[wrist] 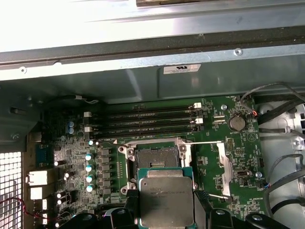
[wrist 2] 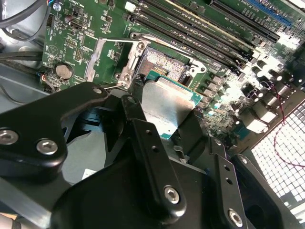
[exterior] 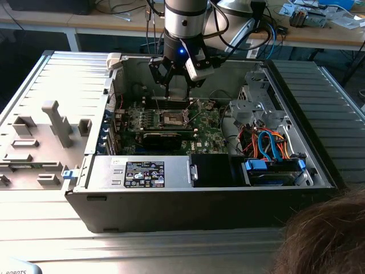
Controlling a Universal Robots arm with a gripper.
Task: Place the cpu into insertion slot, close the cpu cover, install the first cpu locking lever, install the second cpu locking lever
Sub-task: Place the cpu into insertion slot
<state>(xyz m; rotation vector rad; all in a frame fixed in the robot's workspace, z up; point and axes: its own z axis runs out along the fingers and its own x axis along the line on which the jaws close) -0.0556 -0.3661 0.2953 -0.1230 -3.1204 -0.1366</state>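
Black hand (wrist 2: 162, 117), pointing down, clamps the cpu (wrist 2: 167, 102) above the insertion slot (wrist 2: 164, 64)

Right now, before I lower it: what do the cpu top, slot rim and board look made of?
The cpu: metal lid, dull silver-grey with soft glare, on a green edge that looks like circuit laminate. The slot rim: probably bare steel, bright and silvery, screws at its corners. The board: green coated laminate, likely fibreglass, with fine printed markings.

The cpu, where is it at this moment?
In both wrist views the cpu is held in the gripper, above the green board, just beside the open insertion slot and not yet in it.
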